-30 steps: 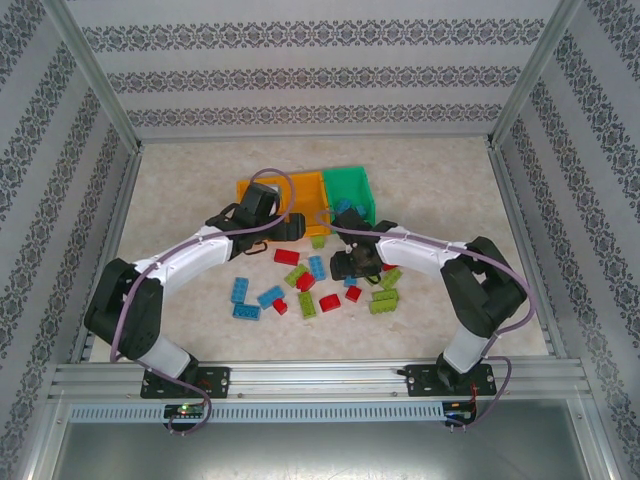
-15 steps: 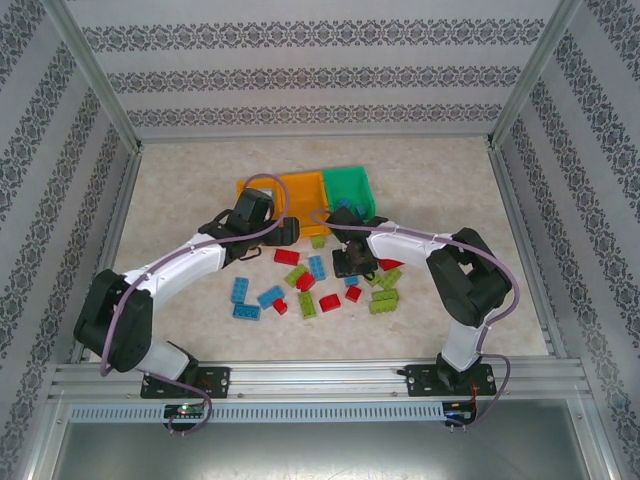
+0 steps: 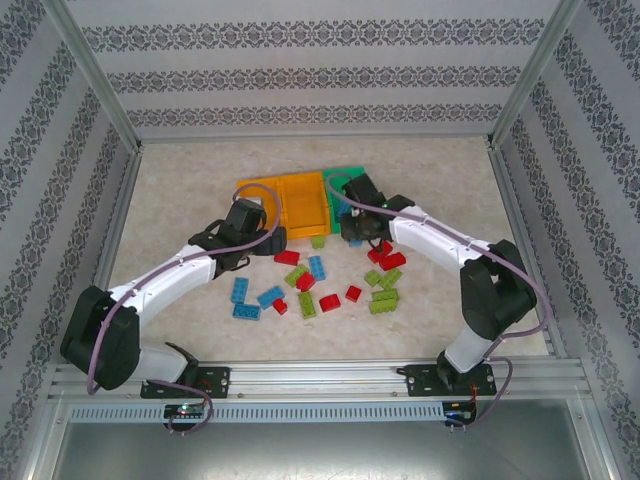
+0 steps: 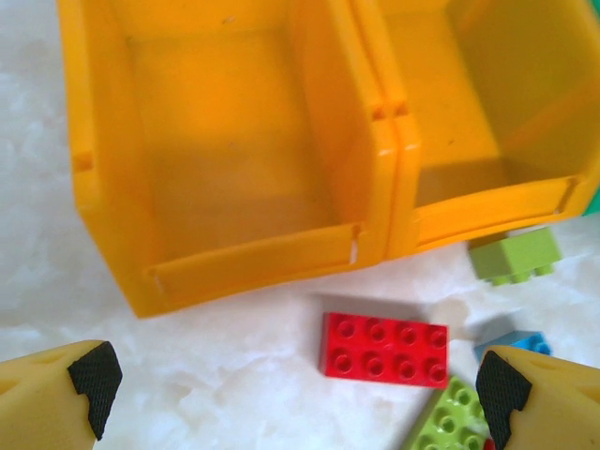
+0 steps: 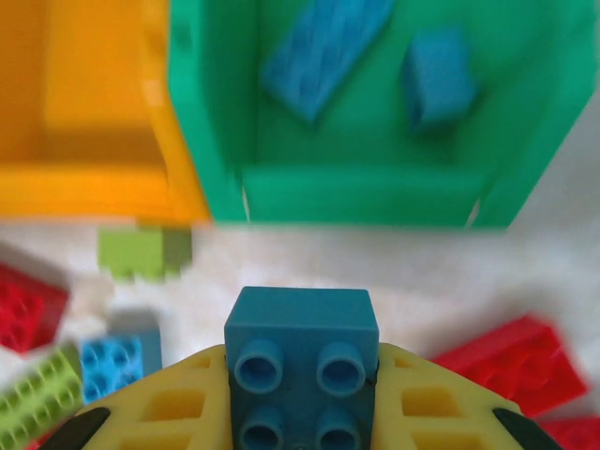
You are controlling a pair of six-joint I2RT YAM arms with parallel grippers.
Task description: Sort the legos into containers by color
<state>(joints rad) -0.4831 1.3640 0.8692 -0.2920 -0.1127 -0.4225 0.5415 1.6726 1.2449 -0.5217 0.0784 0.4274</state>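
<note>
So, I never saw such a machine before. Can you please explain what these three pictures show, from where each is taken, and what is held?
These are two white-and-black robot arms bolted to a pale table. The wide picture looks down from above and behind them. The other two come from cameras on the wrists, so each shows its own gripper. The left gripper is open and empty; before it lie a flat red plastic brick and two orange plastic bins, which look empty. The right gripper is shut on a small blue plastic brick, facing the green plastic bin, where two blue bricks lie. Many loose plastic bricks in red, blue and lime green are scattered on the table.
</note>
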